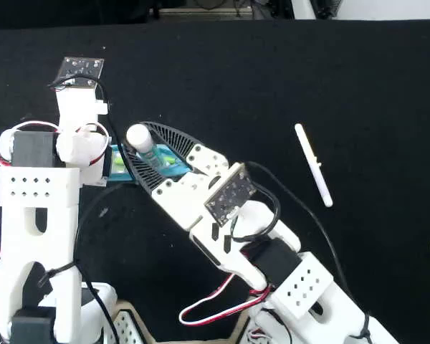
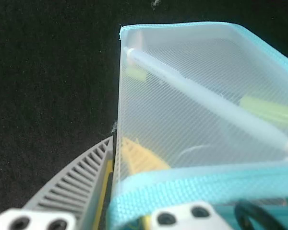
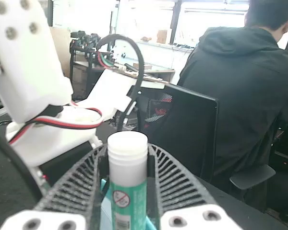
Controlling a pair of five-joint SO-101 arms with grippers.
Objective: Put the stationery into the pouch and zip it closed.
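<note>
The translucent mesh pouch with teal zip trim [image 2: 192,110] is held up between the two arms, and the left gripper [image 2: 114,148] is pinching its edge to steady it. A pale pen [image 2: 206,100] is already showing inside. Over it, the right gripper [image 1: 154,152] is clamping a white-capped glue stick with a teal label [image 3: 127,153], so loading is the step in hand. Next it needs lining up with the mouth and releasing. A slim white stick-shaped pen [image 1: 313,165] is waiting well apart on the black table [image 1: 272,72], and zipping comes after
</note>
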